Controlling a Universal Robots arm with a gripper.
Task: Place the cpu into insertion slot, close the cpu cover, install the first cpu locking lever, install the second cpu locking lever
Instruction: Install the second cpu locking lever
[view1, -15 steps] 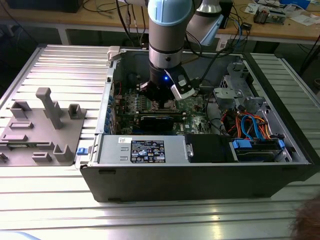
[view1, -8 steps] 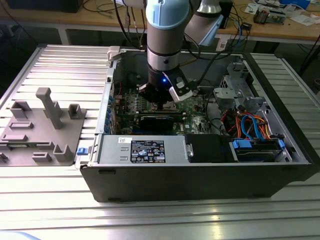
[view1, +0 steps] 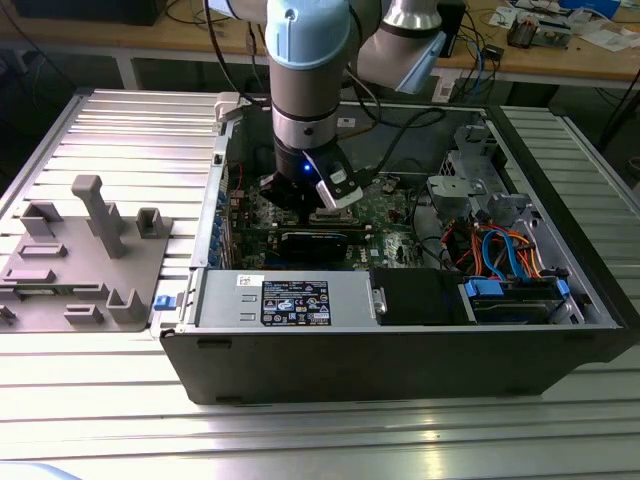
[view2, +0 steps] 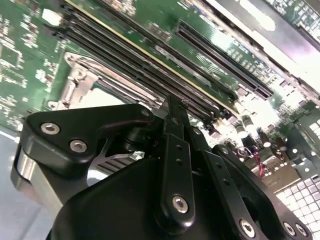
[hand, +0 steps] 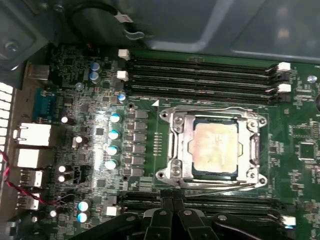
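The black, bolted metal hand (view2: 172, 117) sits nearest the lens in the second wrist view, its linkage arms meeting at one slim tip, so the fingers are drawn together with nothing between them. That tip hangs over the green motherboard (view2: 20, 55), just beside the long black memory slots (view2: 150, 60).

In the first wrist view the small flat square cpu with its dull silver-grey top (hand: 215, 148) lies seated in the square, pale-rimmed insertion slot (hand: 212, 147). The thin silvery cpu cover frame (hand: 181, 145) lies flat around it, the chip showing through its central window. A thin wire locking lever (hand: 220, 187) runs along the socket's 6 o'clock edge, and another (hand: 210, 109) along its 12 o'clock edge; whether either is latched I cannot tell. From the cpu, black memory slots (hand: 200, 75) run across at 12 o'clock, a column of blue-topped capacitors (hand: 114, 141) stands at 9 o'clock, and the hand's dark fingers (hand: 172, 220) show at 6 o'clock, near the socket without touching it.

In the exterior view the pale blue and silver robot arm (view1: 305, 70) reaches down into an open black computer case (view1: 400, 350), which rests on a ribbed aluminium counter (view1: 130, 130). From the case, a grey plastic fixture tray (view1: 90, 255) lies at 9 o'clock. Inside, blue and orange cables (view1: 500, 255) bundle at 3 o'clock from the arm.
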